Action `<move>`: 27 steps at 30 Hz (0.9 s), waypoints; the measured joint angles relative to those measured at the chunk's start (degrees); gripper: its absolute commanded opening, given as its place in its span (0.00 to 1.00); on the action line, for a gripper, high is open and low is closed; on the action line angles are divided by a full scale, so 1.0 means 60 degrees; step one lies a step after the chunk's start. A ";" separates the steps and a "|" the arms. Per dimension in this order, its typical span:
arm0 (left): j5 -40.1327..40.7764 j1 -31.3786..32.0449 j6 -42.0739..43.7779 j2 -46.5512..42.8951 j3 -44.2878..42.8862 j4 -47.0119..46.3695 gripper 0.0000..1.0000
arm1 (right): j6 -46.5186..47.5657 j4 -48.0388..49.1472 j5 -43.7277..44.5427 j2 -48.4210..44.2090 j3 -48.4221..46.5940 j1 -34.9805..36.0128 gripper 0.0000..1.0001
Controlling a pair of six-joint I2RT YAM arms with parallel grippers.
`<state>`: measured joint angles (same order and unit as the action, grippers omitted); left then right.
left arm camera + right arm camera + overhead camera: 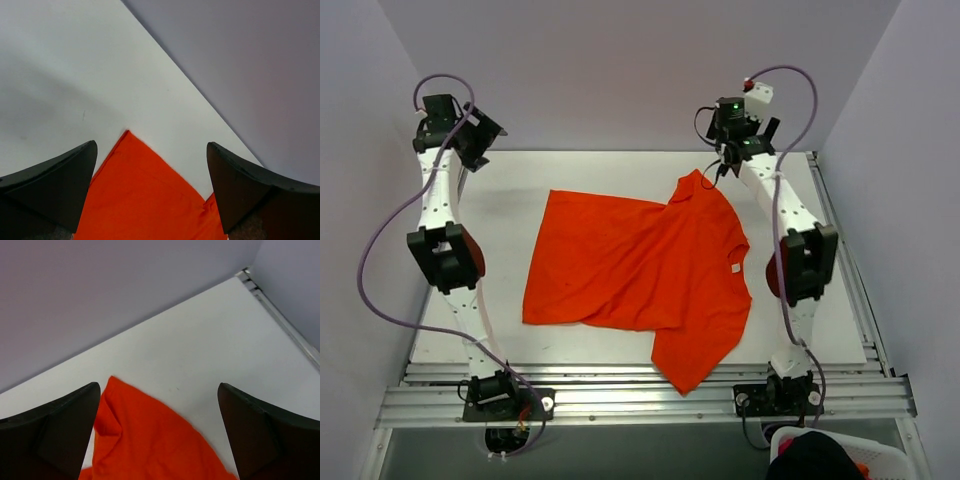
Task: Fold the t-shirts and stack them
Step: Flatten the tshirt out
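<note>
Top external view: one t-shirt (640, 275) lies on the table (500, 200), reaching across the middle of the tabletop.
T-shirt cloth: plain bright orange-red, soft and matte, with shallow wrinkles and no print; a small white tag shows on its right part.
T-shirt shape: not flat. The left part lies as a broad rectangle, and the right part lies slanted over it, with one pointed end toward the table's far edge and one pointed end hanging past the table's near edge.
Table: smooth white matte board, rectangular, with ribbed metal rails along its near edge.
Left gripper (470, 135): over the table's far left corner, jaws spread wide with nothing between them.
Left wrist view: two dark, matte, wedge-shaped fingers (60, 185) frame a sharp orange corner of cloth lying on the white tabletop.
Right gripper (720, 165): over the table's far edge, right of its middle, jaws spread wide and holding nothing.
Right wrist view: the same kind of dark wedge fingers (260, 430) frame a rounded, slightly creased tip of cloth on the table.
Basket (840, 455): white plastic, beyond the table's near right corner, with dark cloth inside.
</note>
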<state>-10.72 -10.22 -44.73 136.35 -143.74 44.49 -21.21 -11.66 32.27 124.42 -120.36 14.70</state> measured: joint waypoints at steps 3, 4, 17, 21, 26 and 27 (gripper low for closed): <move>0.0259 -0.0189 -0.0025 -0.1621 0.1439 0.0481 1.00 | -0.0284 -0.0142 0.0102 -0.2579 0.2058 0.0025 1.00; 0.0342 -0.0182 -0.0025 -0.2233 0.2025 0.0546 1.00 | -0.0459 -0.0317 0.0080 -0.3526 0.2820 0.0066 1.00; 0.1585 0.4328 0.0572 -1.0612 1.2622 0.1064 1.00 | -0.3271 -0.5482 -0.3330 -0.9941 0.8582 0.2477 1.00; 0.1690 0.4244 0.0583 -1.2750 1.4582 0.1632 1.00 | -0.3537 -0.7063 -0.4087 -1.0276 0.9194 0.2532 1.00; 0.1297 0.4586 0.0415 -1.4447 1.5624 0.1727 1.00 | -0.3865 -0.8116 -0.5508 -1.1941 1.0418 0.2732 0.99; 0.1224 0.4663 0.0353 -1.4528 1.5715 0.1749 1.00 | -0.4044 -0.8247 -0.5960 -1.2462 1.0939 0.2779 0.98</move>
<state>-3.38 17.76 -42.61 49.19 -49.45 54.98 -45.47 -61.14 -3.49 49.65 -54.72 31.38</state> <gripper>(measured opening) 0.999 0.990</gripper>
